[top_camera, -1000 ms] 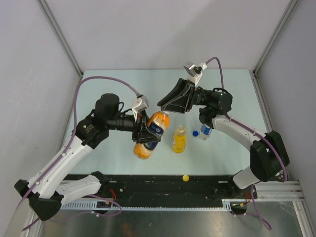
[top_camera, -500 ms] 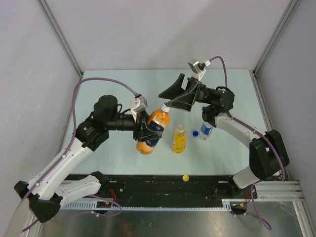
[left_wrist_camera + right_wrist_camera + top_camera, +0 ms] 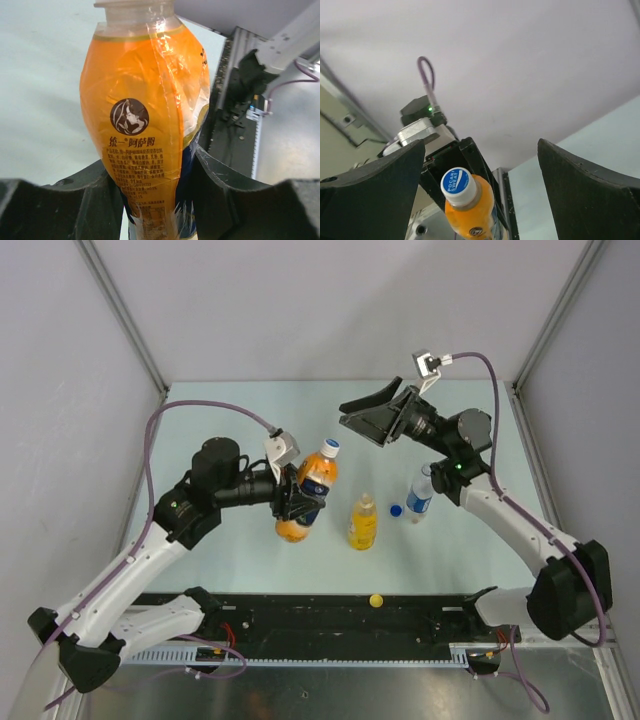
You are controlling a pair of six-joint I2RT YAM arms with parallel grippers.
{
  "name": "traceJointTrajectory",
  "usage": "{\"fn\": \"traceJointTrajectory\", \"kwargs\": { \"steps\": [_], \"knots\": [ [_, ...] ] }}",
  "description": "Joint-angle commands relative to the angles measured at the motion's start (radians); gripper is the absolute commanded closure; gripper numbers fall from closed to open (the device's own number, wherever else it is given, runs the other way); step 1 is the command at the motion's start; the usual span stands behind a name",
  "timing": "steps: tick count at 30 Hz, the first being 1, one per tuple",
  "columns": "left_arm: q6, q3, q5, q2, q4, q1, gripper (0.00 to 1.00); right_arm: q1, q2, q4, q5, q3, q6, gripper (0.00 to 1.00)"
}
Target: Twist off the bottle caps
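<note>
My left gripper is shut on the lower body of the orange bottle with the dark blue label and holds it tilted above the table. The bottle's white cap, with a blue printed top, sits on its neck. My right gripper hangs open up and to the right of that cap, apart from it. The yellow bottle and the clear bottle stand on the table. A blue cap lies between them.
A yellow cap lies on the black rail at the near edge. Grey walls close in the table on the left, back and right.
My right gripper has opened, let go of the orange bottle's cap and drawn back up and to the right. The left gripper has tipped the bottle a little more upright.
</note>
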Motion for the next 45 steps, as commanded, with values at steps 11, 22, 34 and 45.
{"fn": "traceJointTrajectory", "kwargs": {
  "steps": [11,22,34,45],
  "knots": [
    [-0.021,0.026,-0.48,0.002,-0.036,-0.012,1.0,0.147,-0.075,-0.821,0.488,0.224,-0.39,0.0],
    [-0.05,0.05,-0.881,0.028,-0.105,-0.108,1.0,0.252,0.022,-0.972,0.594,0.376,-0.433,0.09],
    [-0.046,0.096,-1.142,0.083,-0.157,-0.239,1.0,0.286,0.157,-1.061,0.579,0.507,-0.413,0.21],
    [-0.044,0.093,-1.145,0.091,-0.167,-0.249,1.0,0.287,0.181,-1.015,0.512,0.491,-0.382,0.45]
  ]
}}
